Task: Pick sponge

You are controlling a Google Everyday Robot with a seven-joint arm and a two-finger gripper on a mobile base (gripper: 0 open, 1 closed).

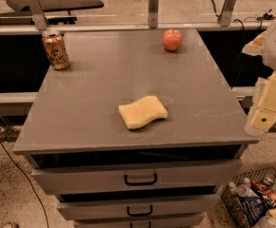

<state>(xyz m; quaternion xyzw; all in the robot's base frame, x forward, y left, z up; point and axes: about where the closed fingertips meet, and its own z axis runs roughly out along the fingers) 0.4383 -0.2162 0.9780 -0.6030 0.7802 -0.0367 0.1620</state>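
Note:
The sponge (142, 112) is a flat pale-yellow pad with wavy edges. It lies flat on the grey cabinet top (90, 99), near the front and a little right of the middle. My gripper (267, 109) is at the right edge of the view, its cream blocky fingers hanging beside the cabinet's right front corner. It is well to the right of the sponge and apart from it. Nothing shows between its fingers.
A red apple (172, 40) stands at the back right of the top. A tan drink can (55, 49) stands at the back left. Drawers with black handles (141, 179) are below the front edge. A wire basket of items (254, 198) sits on the floor at right.

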